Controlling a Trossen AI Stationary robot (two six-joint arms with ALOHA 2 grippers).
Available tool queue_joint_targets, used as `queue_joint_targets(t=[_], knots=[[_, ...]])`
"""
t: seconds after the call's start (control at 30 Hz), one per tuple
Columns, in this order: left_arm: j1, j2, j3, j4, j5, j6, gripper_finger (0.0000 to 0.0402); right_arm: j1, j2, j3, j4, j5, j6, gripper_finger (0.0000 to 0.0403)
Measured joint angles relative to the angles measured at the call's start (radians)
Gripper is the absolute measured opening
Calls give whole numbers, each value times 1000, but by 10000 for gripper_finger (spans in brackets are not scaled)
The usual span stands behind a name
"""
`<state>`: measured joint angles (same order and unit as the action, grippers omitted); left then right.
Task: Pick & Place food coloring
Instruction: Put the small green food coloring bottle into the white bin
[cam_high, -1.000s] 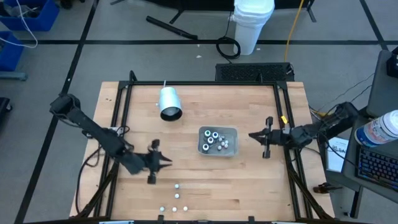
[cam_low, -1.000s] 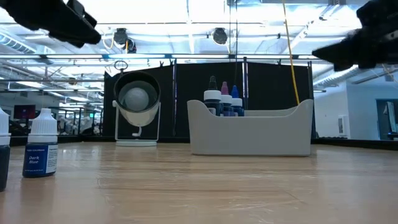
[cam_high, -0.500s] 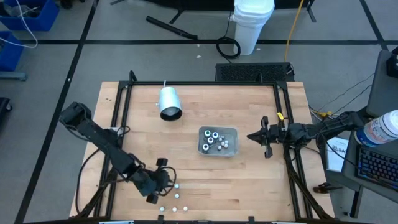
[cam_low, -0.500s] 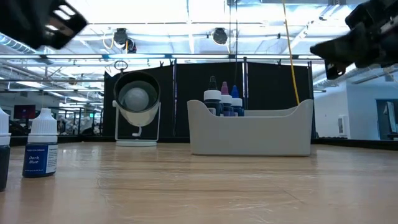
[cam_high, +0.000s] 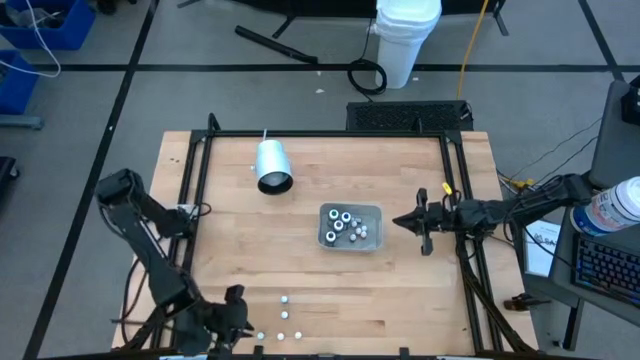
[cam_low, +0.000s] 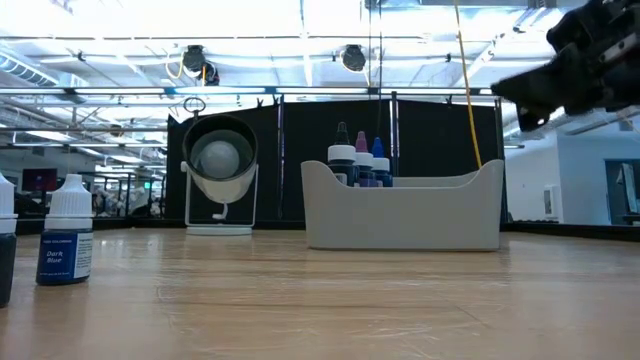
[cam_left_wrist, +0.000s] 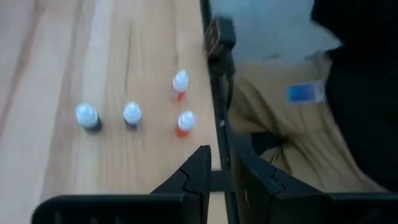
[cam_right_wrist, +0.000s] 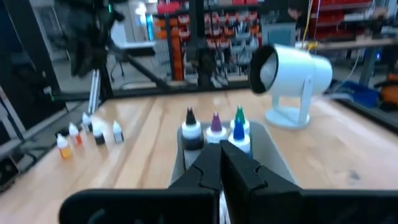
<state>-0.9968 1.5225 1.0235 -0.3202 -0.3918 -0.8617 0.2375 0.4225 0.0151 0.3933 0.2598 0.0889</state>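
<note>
Left gripper (cam_high: 232, 312) withdrawn; "Dark Blue" bottle (cam_low: 67, 231).

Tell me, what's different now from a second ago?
The left gripper has swung from mid-table back to the near edge, beside the five loose food coloring bottles, holding nothing. The right gripper crept slightly toward the grey tray and is shut. Bottles, tray and white cylinder stayed put.

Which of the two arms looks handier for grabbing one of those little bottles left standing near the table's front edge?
Probably the left. Its gripper hovers right beside the loose bottles at the table's front edge, empty. The right gripper is shut and sits beside the grey tray, farther from them.
</note>
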Motion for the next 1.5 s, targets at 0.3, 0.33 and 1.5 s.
queue_joint_targets(t=[0.3, 0.33, 1.5], knots=[[-5, 201, 33, 88, 138, 67, 68, 0, 37, 0, 78, 0, -3, 0], [-7, 212, 33, 101, 138, 71, 69, 0, 40, 0, 78, 0, 2, 0], [42, 284, 10, 64, 130, 187, 269, 0, 79, 0, 74, 0, 23, 0]])
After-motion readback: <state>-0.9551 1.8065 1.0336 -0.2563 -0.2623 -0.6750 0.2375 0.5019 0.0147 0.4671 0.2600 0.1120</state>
